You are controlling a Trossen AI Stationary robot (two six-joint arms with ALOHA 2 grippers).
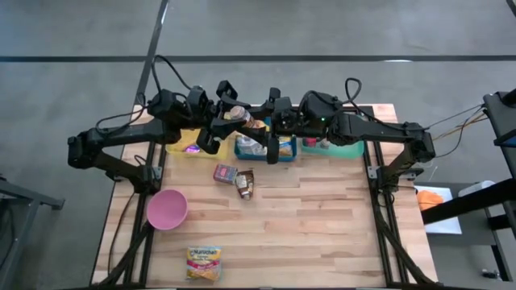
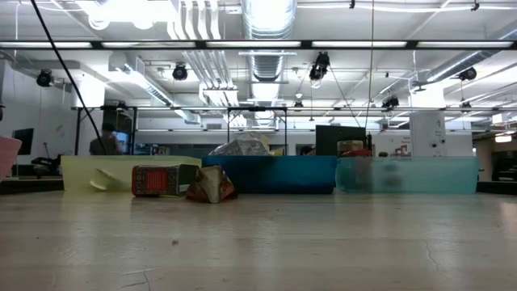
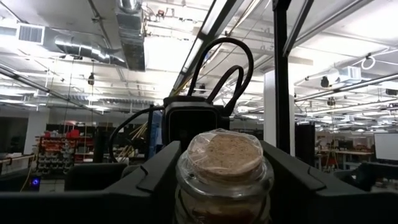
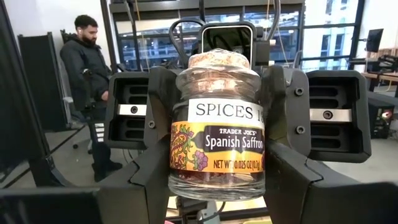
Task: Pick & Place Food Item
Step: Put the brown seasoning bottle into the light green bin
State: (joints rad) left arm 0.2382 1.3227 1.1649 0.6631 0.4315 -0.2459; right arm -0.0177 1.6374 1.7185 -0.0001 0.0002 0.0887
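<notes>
A small glass saffron jar (image 4: 216, 130) with a cork stopper and yellow label is held above the bins (image 1: 266, 149). It is gripped between the right gripper (image 4: 214, 180) and the left gripper (image 3: 221, 186), each part-open and closed onto it.

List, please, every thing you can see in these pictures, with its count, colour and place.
saffron jar: one, clear glass, yellow label, in the air above the bins
yellow bin: one, far side, leftmost
blue bin: one, far side, middle
teal bin: one, far side, rightmost
small packets: two, red and brown, mid-table
bowl: one, pink, left side
noodle packet: one, yellow, near edge
table: one, pale wood
person: one, dark jacket, room behind
right end effector: dark, gripping the jar
left end effector: dark, at the jar
</notes>
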